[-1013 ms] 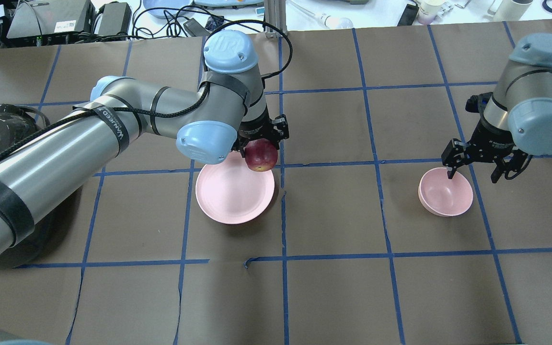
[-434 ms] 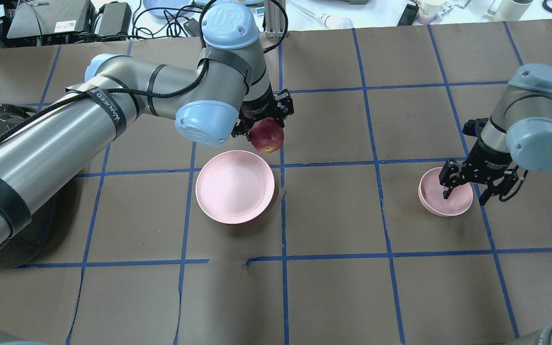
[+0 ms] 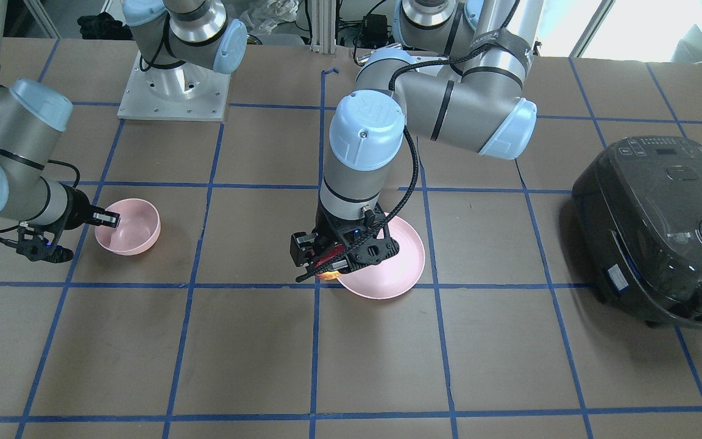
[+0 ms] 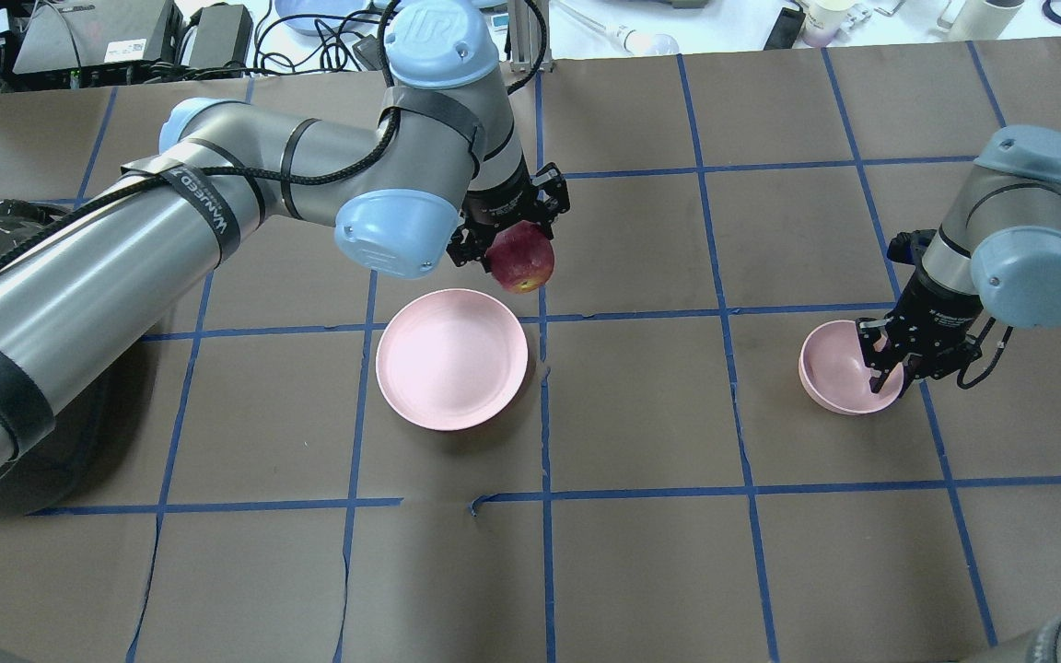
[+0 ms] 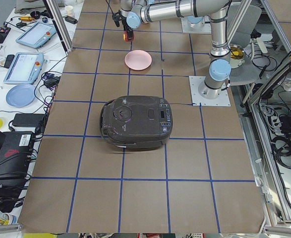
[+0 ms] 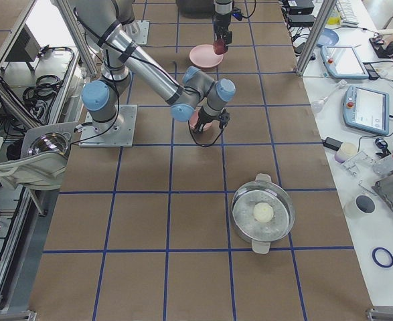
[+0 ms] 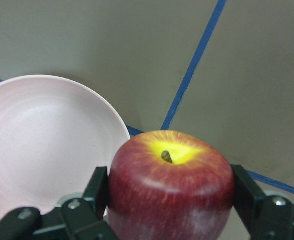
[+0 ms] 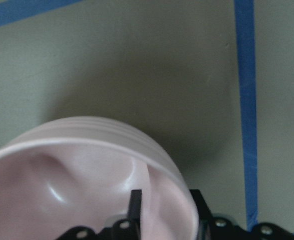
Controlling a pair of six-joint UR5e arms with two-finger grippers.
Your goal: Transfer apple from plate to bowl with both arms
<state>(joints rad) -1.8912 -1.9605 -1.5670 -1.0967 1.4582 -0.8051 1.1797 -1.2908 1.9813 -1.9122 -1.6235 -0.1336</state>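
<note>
Two arms showed in the front-facing view; the left gripper (image 3: 343, 255) hung at the edge of the plate (image 3: 403, 268), its body hiding nearly all of the apple (image 3: 327, 272), just a red-yellow sliver peeking out; well apart, the right gripper (image 3: 106, 218) sat at the rim of the bowl (image 3: 134, 231), jaws hard to read there. Overhead: apple clamped between the left jaws, lifted clear, just past the plate's far rim; right jaws drawn narrow across the bowl's wall, one inside, one outside. Side views: grippers small, but the apple showed in the left one and the right one was at the bowl. Left wrist: apple filled the jaws, yellow stem end up, plate bare and partly cut off. Right wrist: jaws straddled the rim, bases cropped.
</note>
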